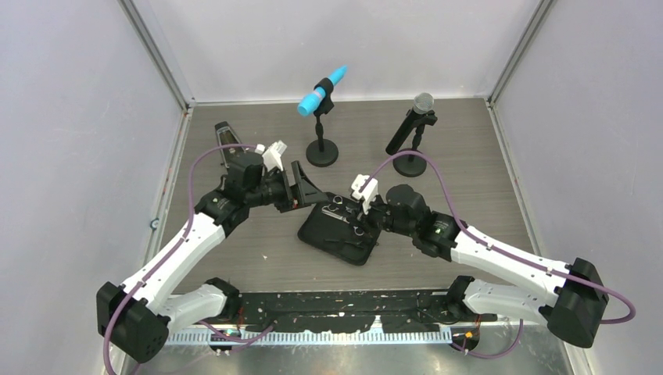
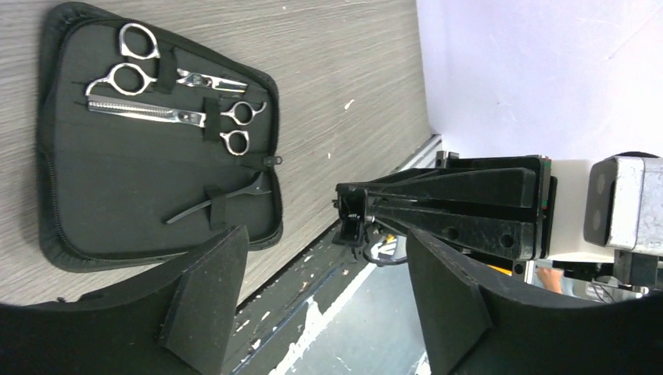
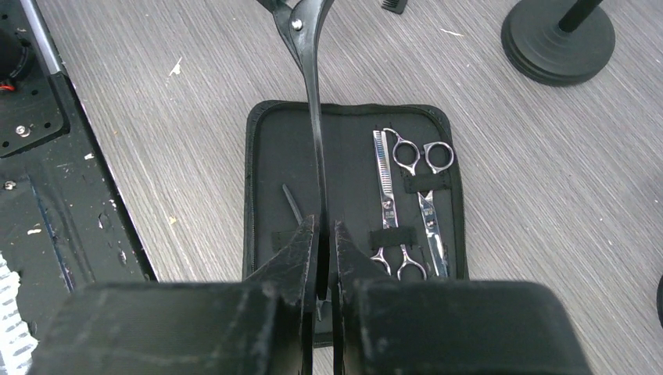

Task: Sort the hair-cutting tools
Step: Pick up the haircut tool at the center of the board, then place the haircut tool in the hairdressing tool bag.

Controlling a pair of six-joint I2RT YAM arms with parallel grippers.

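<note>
**Right fingers (image 3: 320,234):** closed on one end of a black hair clip (image 3: 316,141). The clip runs from the fingers up the middle of the right wrist frame, above the case, and forks at a rivet near the top edge.

**Left fingers (image 2: 324,238):** spread wide apart and holding nothing. In the top view they sit just left of the case, off the worktop.

**Zip case (image 3: 352,156):** black fabric, lying open and flat at the centre of the top view.

**Thinning scissors (image 3: 386,195):** silver, with one toothed blade. They lie in the right half of the case in the right wrist frame, under a black elastic band.

**Plain scissors (image 3: 428,211):** silver with ring handles. They lie just right of the thinning pair and point the opposite way, under their own band.

**Second hair clip (image 3: 292,203):** thin and black. It lies in the left half of the case, partly hidden behind the right fingers.

**Worktop (image 1: 469,156):** grey wood grain.

**Blue microphone (image 1: 322,90):** on a round-based stand at upper centre of the top view.

**Black microphone (image 1: 410,125):** grey-headed, on a stand to the right of the blue one.

**Metronome (image 1: 227,137):** black, at upper left, behind the left arm.
</note>
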